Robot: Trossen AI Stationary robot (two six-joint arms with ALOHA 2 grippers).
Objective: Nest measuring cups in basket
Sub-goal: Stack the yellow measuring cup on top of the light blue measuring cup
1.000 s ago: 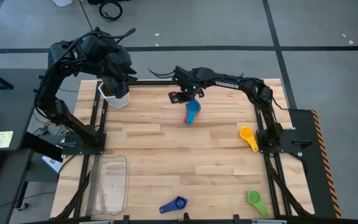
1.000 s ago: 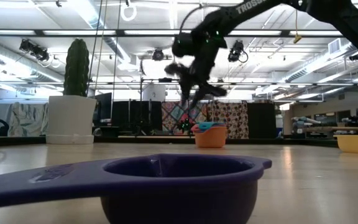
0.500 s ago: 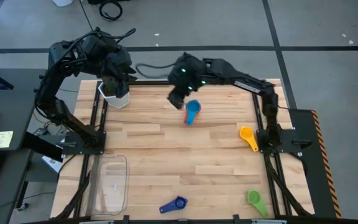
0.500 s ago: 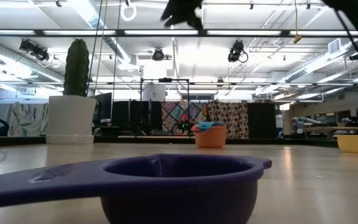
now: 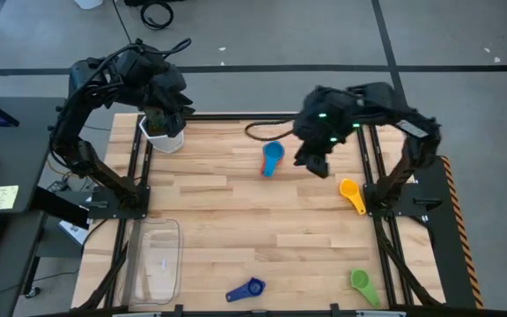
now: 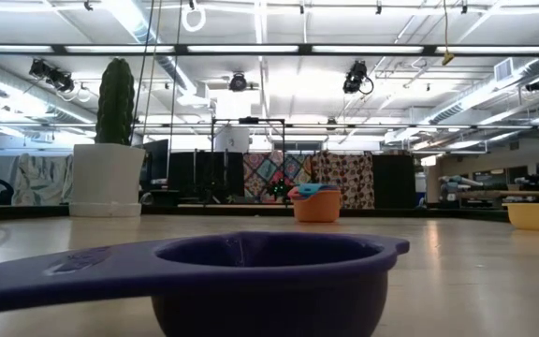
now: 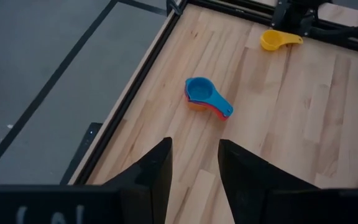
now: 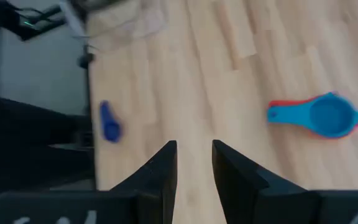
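Note:
A blue measuring cup (image 5: 271, 158) sits nested in an orange and a red one at the far middle of the table; the same stack (image 7: 205, 99) shows in the left wrist view. A yellow cup (image 5: 352, 194), a green cup (image 5: 362, 283) and a dark blue cup (image 5: 246, 289) each lie alone on the wood. The clear basket (image 5: 157, 260) stands at the near left with no cup in it. My right gripper (image 5: 313, 161) hangs open, high above the table, to the right of the stack. My left gripper (image 7: 194, 144) is open, raised over the far left corner.
A white pot with a green cactus (image 5: 163, 132) stands at the far left corner, under my left arm. The dark blue cup (image 6: 251, 271) fills the foreground of the low view. Bare wood lies across the middle of the table.
My right gripper has risen from just above the nested stack, going out of the top of the low view. It has swung toward the table's right edge and rolled about its own line. The stack has stayed where it was.

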